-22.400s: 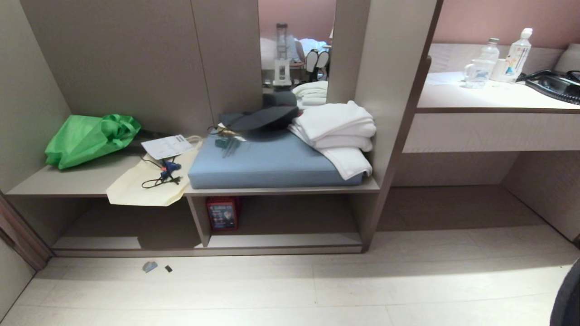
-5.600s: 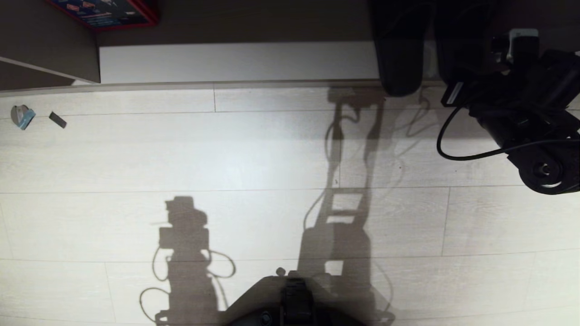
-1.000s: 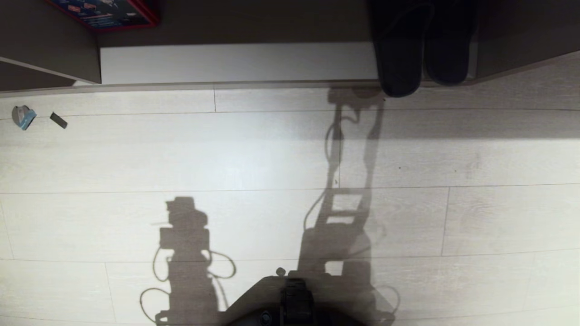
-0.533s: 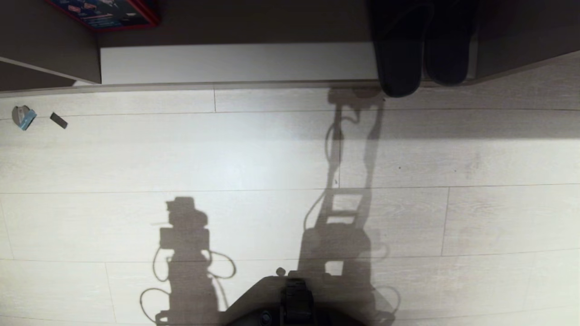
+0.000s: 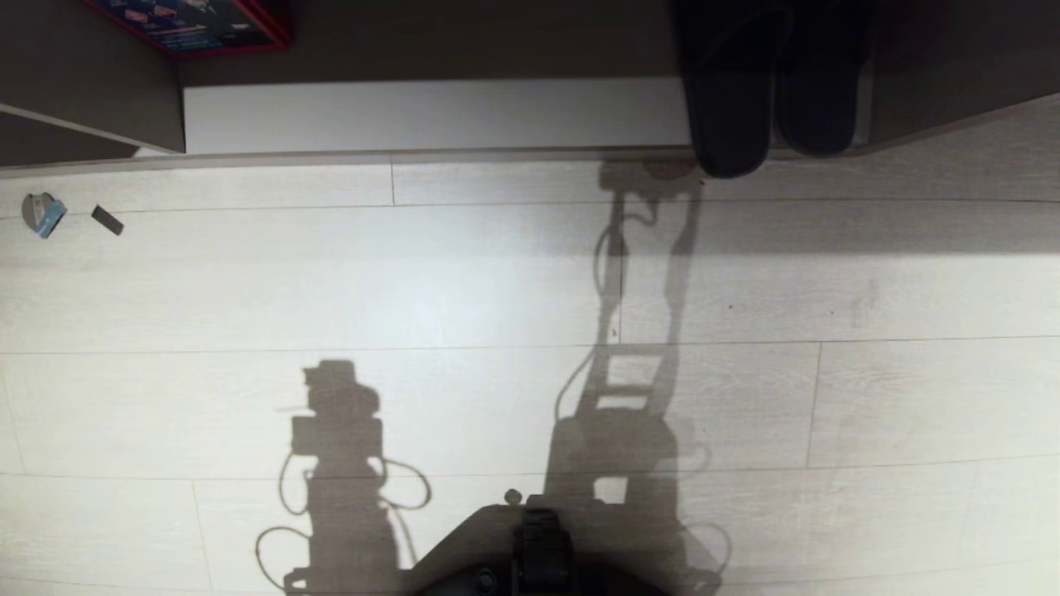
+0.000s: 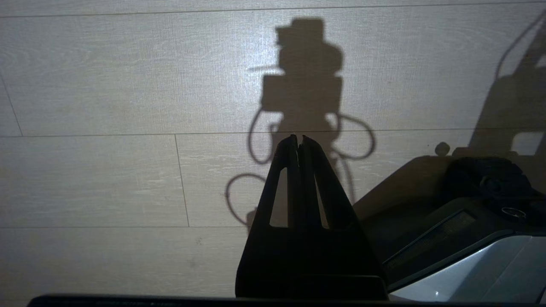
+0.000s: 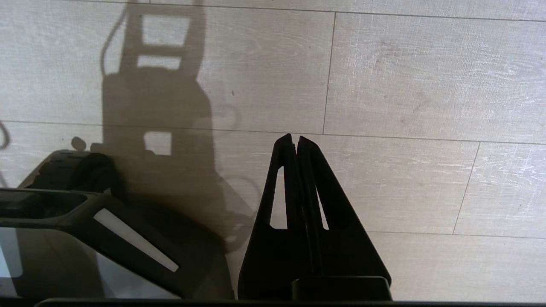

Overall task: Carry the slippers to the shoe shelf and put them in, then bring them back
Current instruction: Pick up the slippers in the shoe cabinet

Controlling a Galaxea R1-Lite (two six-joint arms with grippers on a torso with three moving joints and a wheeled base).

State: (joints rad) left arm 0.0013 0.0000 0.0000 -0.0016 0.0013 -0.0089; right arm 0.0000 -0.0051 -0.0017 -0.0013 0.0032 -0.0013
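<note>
You see the slippers [image 5: 770, 91] side by side in the shoe shelf [image 5: 431, 112], both claws, left claw [image 6: 298, 140] and right claw [image 7: 294, 140], closed empty over the floor [image 5: 497, 281]

The slippers [image 5: 766, 83] sit side by side in the shoe shelf [image 5: 431, 112], toes overhanging its pale base board; no claw shows.

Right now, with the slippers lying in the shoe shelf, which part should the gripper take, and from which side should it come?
Probably the rounded ends of the slippers, from the floor side. They lie side by side at the right end of the shoe shelf, and the left one's end pokes over the front edge, the easiest part to pinch. The deeper parts are in shadow. The right gripper is shut and must open first.
</note>
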